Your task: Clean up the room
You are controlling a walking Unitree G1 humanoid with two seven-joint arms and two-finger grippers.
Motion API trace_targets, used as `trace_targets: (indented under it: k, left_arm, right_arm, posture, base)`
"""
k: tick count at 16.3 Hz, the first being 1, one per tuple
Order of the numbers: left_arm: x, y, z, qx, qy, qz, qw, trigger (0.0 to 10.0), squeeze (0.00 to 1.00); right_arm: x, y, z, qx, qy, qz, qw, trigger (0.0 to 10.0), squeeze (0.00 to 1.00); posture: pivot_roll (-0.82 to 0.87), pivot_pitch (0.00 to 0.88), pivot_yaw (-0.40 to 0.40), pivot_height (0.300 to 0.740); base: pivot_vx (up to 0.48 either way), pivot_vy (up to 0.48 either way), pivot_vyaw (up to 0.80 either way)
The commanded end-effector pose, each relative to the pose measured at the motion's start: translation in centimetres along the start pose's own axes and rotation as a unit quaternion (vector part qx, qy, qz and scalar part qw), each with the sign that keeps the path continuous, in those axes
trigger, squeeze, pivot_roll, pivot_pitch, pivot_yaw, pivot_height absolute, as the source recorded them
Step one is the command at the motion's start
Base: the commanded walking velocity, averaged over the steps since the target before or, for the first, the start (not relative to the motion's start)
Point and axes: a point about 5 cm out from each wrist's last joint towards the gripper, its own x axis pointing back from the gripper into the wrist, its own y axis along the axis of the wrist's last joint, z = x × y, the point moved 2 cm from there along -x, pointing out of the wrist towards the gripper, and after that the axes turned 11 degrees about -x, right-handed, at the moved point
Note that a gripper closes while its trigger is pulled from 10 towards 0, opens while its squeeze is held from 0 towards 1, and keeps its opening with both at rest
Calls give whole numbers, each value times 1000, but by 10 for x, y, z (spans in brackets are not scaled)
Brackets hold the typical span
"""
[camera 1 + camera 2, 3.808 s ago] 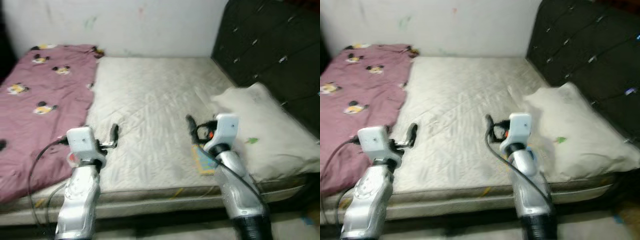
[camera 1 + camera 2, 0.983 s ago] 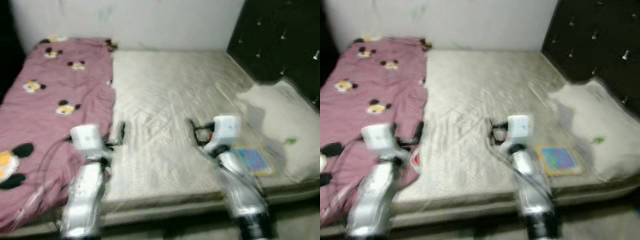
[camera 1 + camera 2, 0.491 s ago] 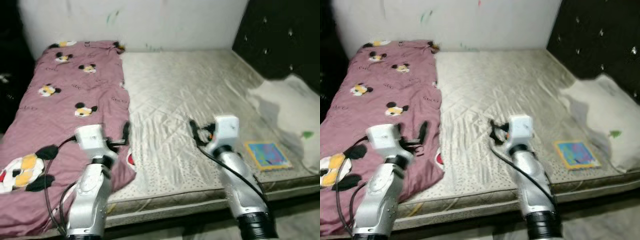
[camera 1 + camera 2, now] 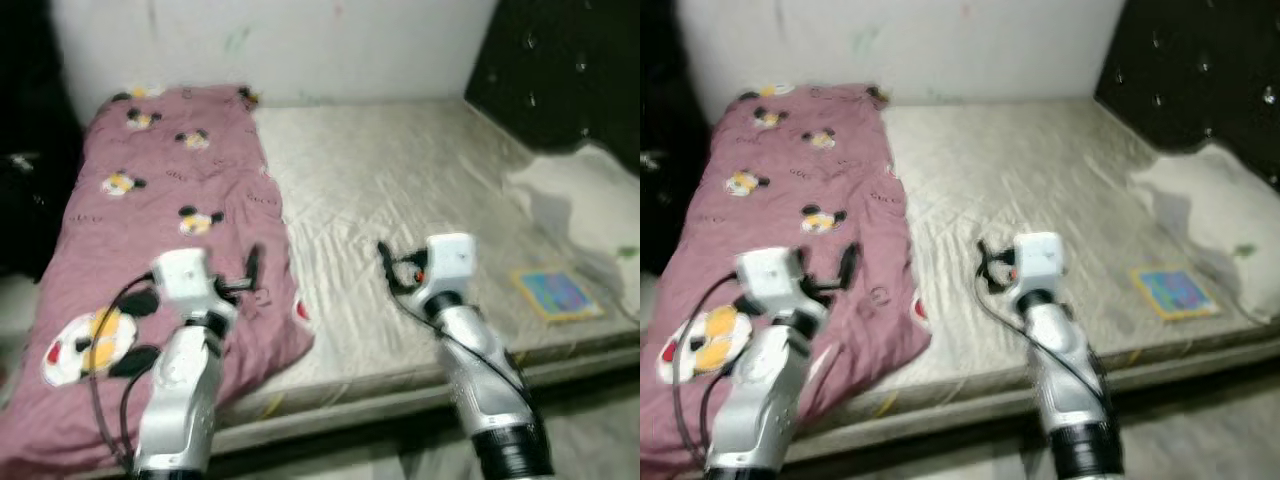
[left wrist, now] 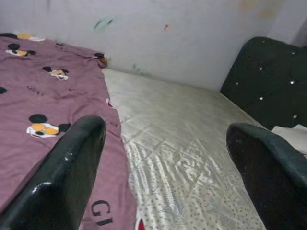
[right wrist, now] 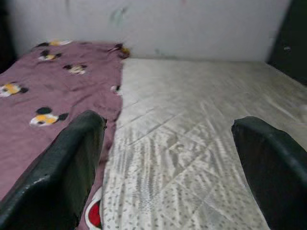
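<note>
A mauve blanket (image 4: 150, 200) printed with cartoon mice covers the left part of a bare quilted mattress (image 4: 400, 190), and its corner hangs over the front edge. A small colourful book (image 4: 556, 293) lies near the mattress's right front corner, beside a white pillow (image 4: 585, 195). My left gripper (image 4: 250, 272) hovers above the blanket's right edge, open and holding nothing. My right gripper (image 4: 385, 264) is held above the middle of the mattress, also open and empty. In the left wrist view the fingers (image 5: 72, 177) stand wide apart, as do the fingers (image 6: 62, 172) in the right wrist view.
A black tufted headboard (image 4: 560, 70) rises on the right behind the pillow. A white wall (image 4: 300, 40) runs along the far side of the bed. Something dark (image 4: 25, 190) stands at the left of the bed. Grey floor (image 4: 590, 440) lies before the bed.
The camera has swung left: the blanket takes up more of the picture, while the book and pillow sit nearer the right edge. Both arms keep the same pose.
</note>
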Motion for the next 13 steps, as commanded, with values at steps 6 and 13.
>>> trace_targets:
  k: [6,13]
  left_arm:
    - [0,7,2,-11,-2,-21,1000,10000,0]
    - [1,9,0,-10,-21,-27,999,10000,0]
  right_arm:
    - [-3,8,9,9,16,-19,1000,10000,0]
    - [-4,7,10,4,16,-17,1000,10000,0]
  posture:
    - [-20,11,-53,740]
    - [-18,9,-51,740]
  base:
    - [0,211,267]
    - [144,0,174]
